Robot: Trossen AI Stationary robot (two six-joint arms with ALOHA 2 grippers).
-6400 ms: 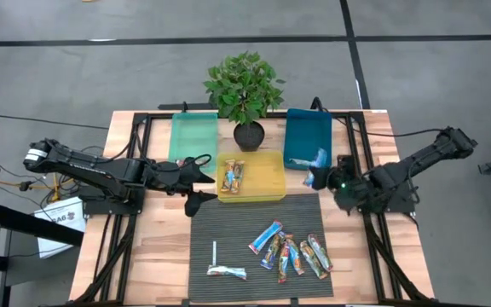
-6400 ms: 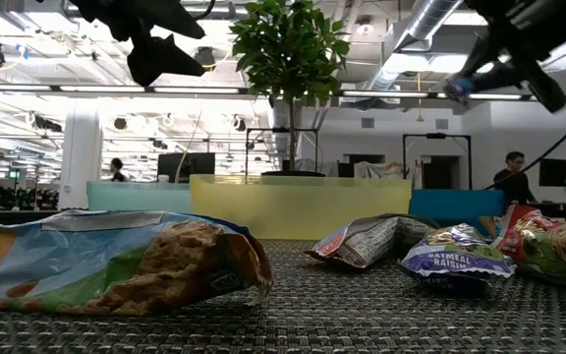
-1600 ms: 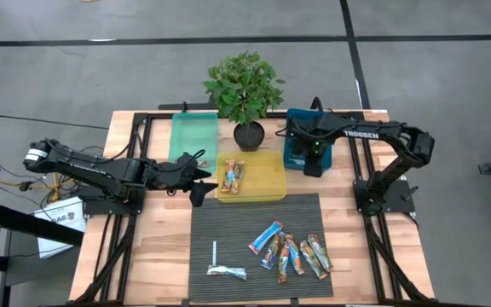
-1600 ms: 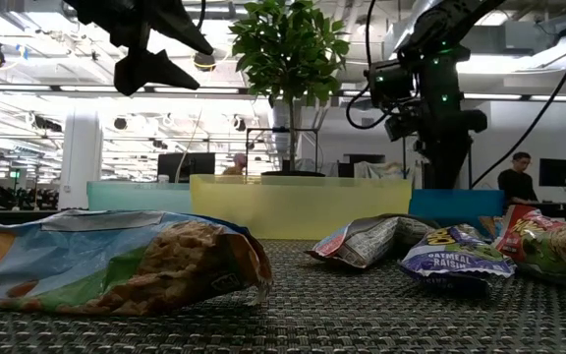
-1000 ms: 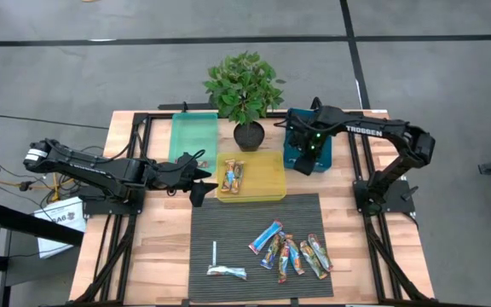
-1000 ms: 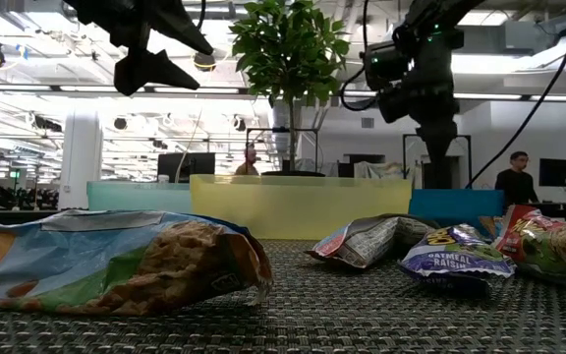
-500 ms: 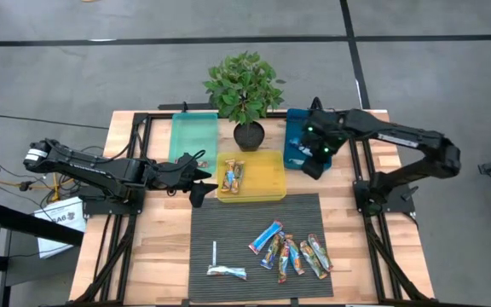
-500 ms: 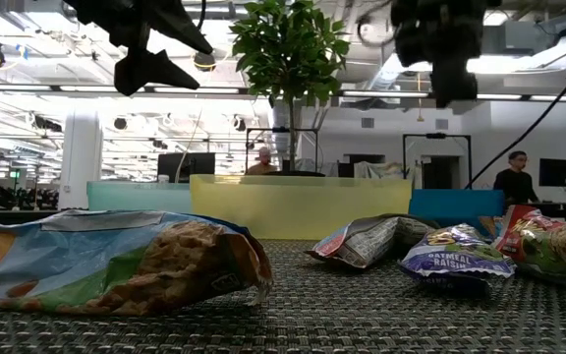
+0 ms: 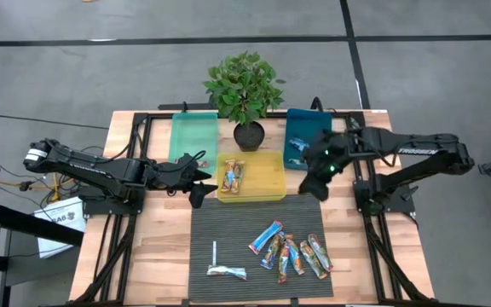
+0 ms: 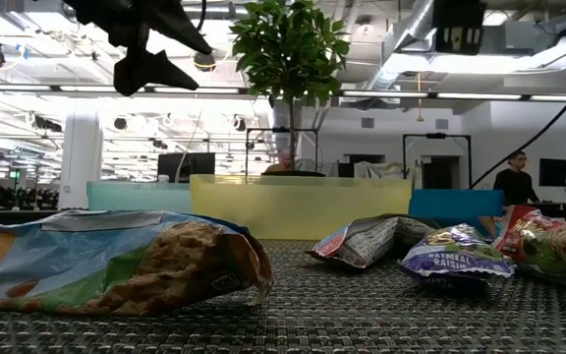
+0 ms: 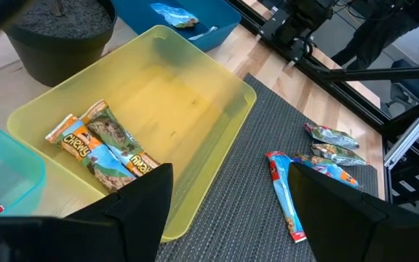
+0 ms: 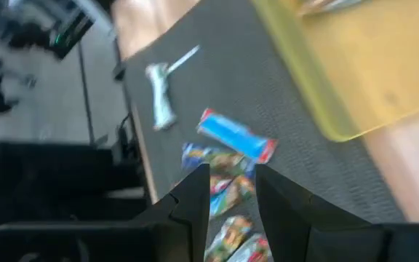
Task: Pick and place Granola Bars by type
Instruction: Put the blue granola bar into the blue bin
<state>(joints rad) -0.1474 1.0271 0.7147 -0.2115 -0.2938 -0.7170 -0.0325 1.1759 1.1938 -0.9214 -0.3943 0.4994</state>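
Left claw (image 9: 196, 182) parked at yellow bin's (image 9: 267, 193) left edge, fingers spread, empty. I read it as waiting.

Granola Bars (image 9: 286, 251) clustered on dark mat (image 9: 228, 222), right of centre; blue one (image 9: 265, 236) lies diagonal, others fanned beside it.

Right claw (image 9: 318, 181) over mat's far right corner, fingers parted with a narrow gap, nothing held. Bars lie nearer the front edge from it; right arm closer, my pick for next grab.

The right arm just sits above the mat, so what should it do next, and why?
Probably the right gripper, holding nothing, should drop toward the pile of bars on the mat and grab one, maybe the blue bar. The blue bin already holds two bars.
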